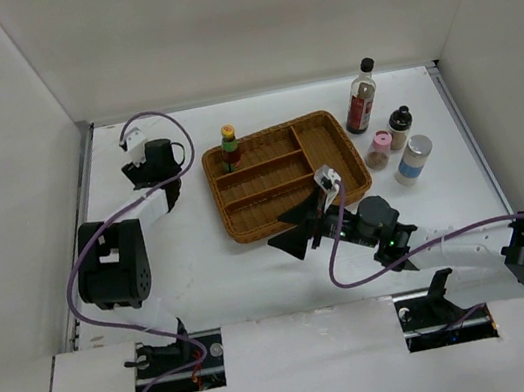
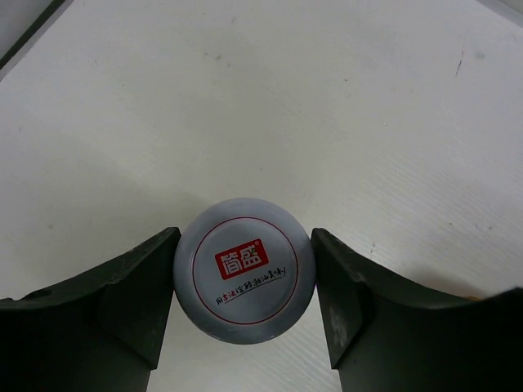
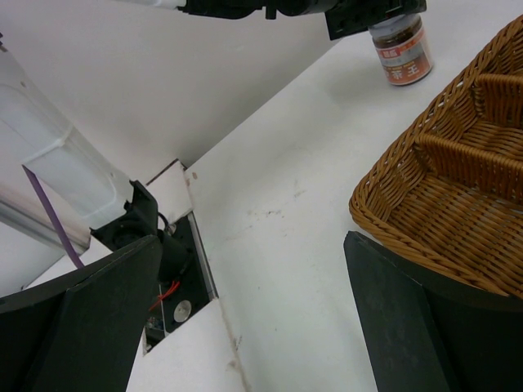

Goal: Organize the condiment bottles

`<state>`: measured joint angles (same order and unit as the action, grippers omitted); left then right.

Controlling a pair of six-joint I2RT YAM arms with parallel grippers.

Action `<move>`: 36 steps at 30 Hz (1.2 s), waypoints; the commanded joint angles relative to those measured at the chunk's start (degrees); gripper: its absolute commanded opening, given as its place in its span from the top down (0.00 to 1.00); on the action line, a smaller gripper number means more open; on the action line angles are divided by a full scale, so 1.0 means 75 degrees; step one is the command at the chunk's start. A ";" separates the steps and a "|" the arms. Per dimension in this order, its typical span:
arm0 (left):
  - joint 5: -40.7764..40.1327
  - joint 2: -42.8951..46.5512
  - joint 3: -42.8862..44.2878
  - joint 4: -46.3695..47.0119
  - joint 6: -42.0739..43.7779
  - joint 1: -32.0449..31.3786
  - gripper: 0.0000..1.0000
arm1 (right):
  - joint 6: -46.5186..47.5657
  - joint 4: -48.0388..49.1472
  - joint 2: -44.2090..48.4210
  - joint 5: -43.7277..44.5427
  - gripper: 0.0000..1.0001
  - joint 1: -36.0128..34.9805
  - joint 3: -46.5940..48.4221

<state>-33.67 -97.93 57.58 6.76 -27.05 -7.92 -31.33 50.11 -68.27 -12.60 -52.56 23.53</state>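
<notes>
My left gripper [image 2: 244,327] is shut on the white-lidded jar [image 2: 244,271], with a finger pressed on each side of the lid. The jar hides under this gripper [image 1: 162,163] in the top view. The right wrist view shows its brown body [image 3: 402,53] upright, at or just above the table. The green-red bottle [image 1: 230,148] stands in the back-left part of the wicker tray [image 1: 247,227]. The tall dark-sauce bottle [image 1: 360,97], small black-capped bottle [image 1: 400,126], pink-lidded shaker [image 1: 379,150] and blue-label shaker [image 1: 414,159] stand right of the tray. My right gripper [image 1: 288,230] is open and empty at the tray's front edge.
The tray's corner [image 3: 458,188] lies just left of my right gripper's fingers [image 3: 409,327]. White walls close in the table on the left, back and right. The left arm's base slot [image 3: 167,286] is at the near edge.
</notes>
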 commanded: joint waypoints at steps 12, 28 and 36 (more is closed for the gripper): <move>0.0060 0.4606 -0.2052 -0.0139 -0.0202 -0.1677 0.66 | -0.0018 0.0257 0.0009 0.0203 0.00 0.0076 0.0132; 0.0317 0.2734 -0.0061 0.0879 -0.0038 -0.3391 0.66 | -0.0029 0.0257 0.0126 0.0204 0.00 0.0088 0.0097; 0.0341 0.2148 -0.0236 0.1008 -0.0062 -0.3496 0.66 | -0.0029 0.0257 0.0115 0.0192 0.00 0.0123 0.0085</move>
<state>-30.85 -82.00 53.01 6.15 -27.55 -33.52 -31.35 50.11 -68.27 -11.86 -52.07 23.53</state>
